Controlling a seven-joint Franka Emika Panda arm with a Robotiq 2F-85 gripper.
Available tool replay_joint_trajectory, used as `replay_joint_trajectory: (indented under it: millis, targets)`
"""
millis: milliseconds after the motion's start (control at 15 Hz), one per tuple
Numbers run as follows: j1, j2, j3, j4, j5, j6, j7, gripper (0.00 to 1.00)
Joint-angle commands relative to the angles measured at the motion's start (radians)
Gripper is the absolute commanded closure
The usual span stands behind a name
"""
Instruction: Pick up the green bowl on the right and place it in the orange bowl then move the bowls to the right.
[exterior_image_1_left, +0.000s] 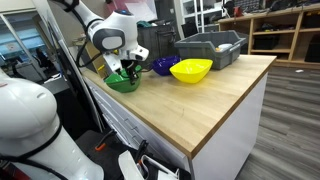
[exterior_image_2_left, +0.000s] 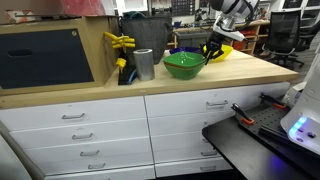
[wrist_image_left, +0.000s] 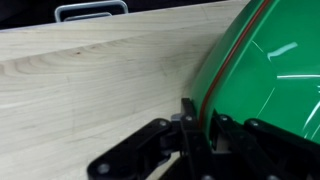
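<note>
A: Entry?
B: Green bowl (wrist_image_left: 270, 70), round, glossy, bright; a sliver of orange bowl (wrist_image_left: 232, 50) under its rim. Near the counter's (exterior_image_1_left: 220, 100) drawer-side edge.
A: Gripper (wrist_image_left: 200, 128)?
B: Fingers (wrist_image_left: 187, 118) clamped on that rim.

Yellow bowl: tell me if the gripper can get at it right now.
Probably not as is: the gripper is shut on the green bowl at its rim. Once freed, the yellow bowl lies open nearby.

Glossy green bowl (wrist_image_left: 275, 70) nested in orange bowl (wrist_image_left: 234, 52) (only rim visible).
</note>
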Motion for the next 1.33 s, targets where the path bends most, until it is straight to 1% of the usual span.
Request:
replay_joint_trajectory:
  millis: [0,267,333,533,800,1000,1067,1267]
  targets:
    - [-0.001,0.014,0.006,0.044,0.02,0.015,-0.039,0.61]
    - [-0.042,-0.048,-0.015,0.092,-0.103,-0.045,-0.046,0.32]
    - [-0.055,-0.072,-0.023,0.112,-0.146,-0.068,-0.036,0.23]
    - [-0.095,-0.121,-0.045,0.187,-0.259,-0.151,0.028,0.01]
    - [-0.15,-0.136,-0.069,0.287,-0.366,-0.237,0.091,0.0]
    - [-0.186,-0.109,-0.089,0.342,-0.429,-0.288,0.104,0.0]
    - [-0.196,-0.094,-0.097,0.356,-0.448,-0.298,0.098,0.0]
    - [-0.231,-0.043,-0.113,0.378,-0.519,-0.28,0.1,0.0]
